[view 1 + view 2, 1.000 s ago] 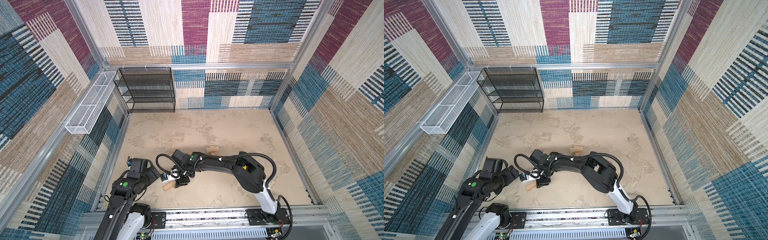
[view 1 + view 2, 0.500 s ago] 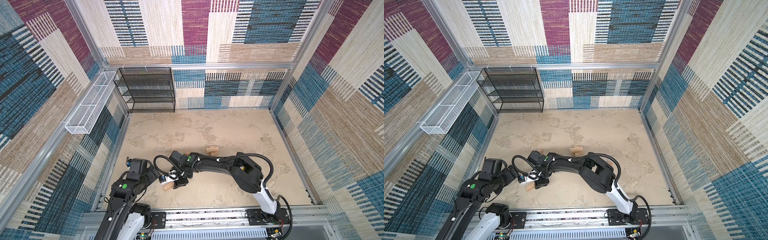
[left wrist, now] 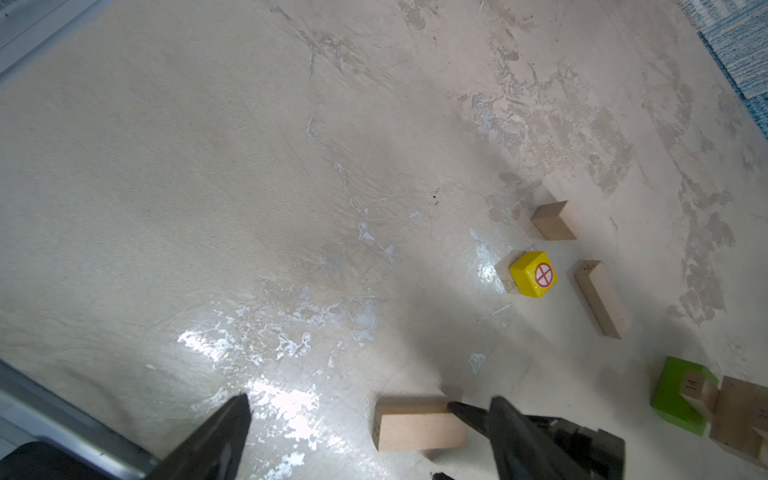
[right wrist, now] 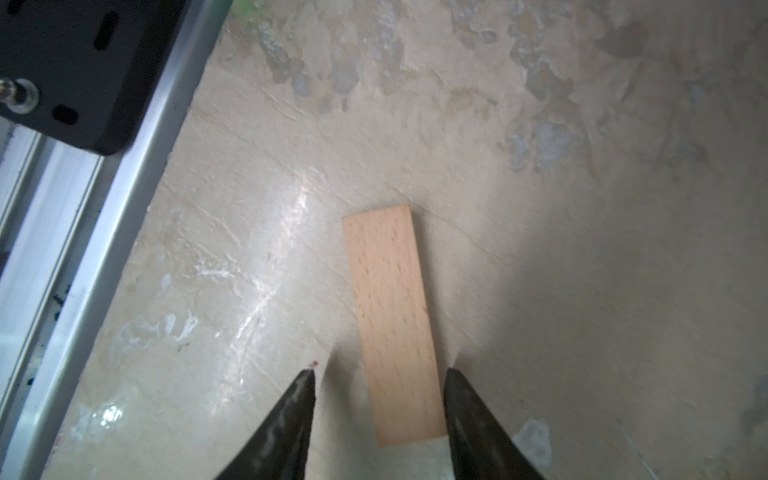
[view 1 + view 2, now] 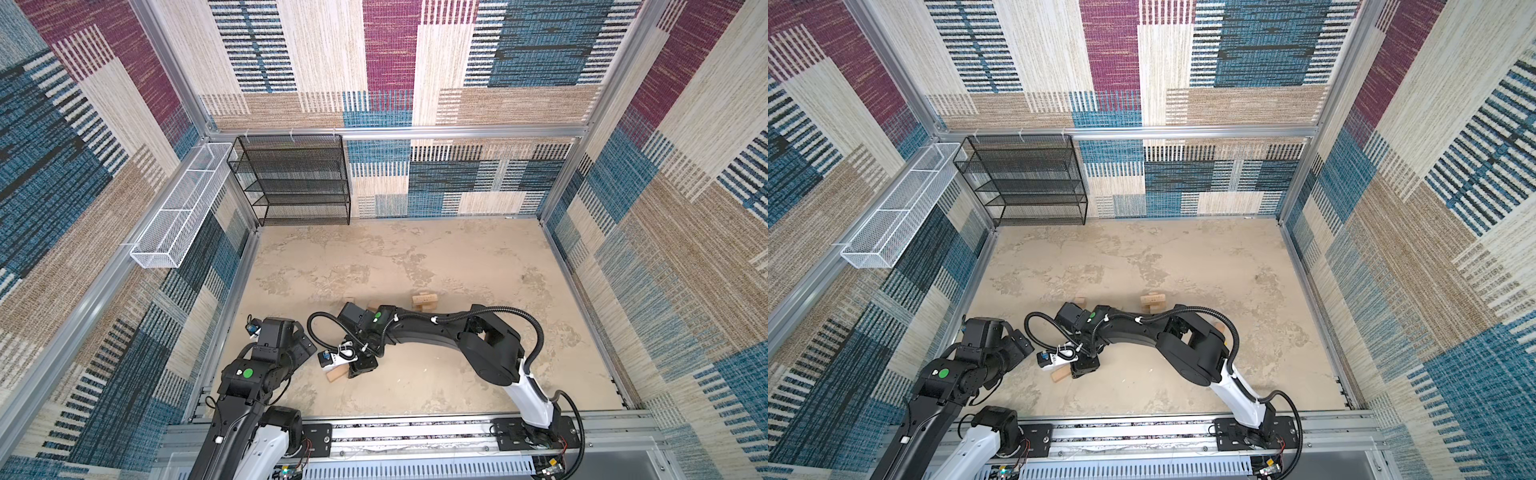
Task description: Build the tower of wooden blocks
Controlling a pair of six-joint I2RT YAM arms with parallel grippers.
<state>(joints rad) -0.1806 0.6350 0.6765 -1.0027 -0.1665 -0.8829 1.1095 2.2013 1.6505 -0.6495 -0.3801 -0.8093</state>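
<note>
Right wrist view: the right end effector (image 4: pixel 380 374) straddles one end of a tan brick (image 4: pixel 390 291) lying flat on the tabletop (image 4: pixel 582 249). Its jaws are released, with one fingertip at the brick's edge and a gap showing beside the other. In a top view this brick (image 5: pixel 336 374) lies near the front left of the tabletop, close to the left arm. The left end effector (image 3: pixel 370 405) hangs spread wide, grasping nothing. The tower (image 5: pixel 424 301) stands mid-tabletop behind the right forearm, well apart from the brick. The left wrist view shows its tan pieces stacked on a green block (image 3: pixel 677 395). A red-marked yellow cube (image 3: pixel 534 274) and two loose bricks (image 3: pixel 600 299) lie nearby.
</note>
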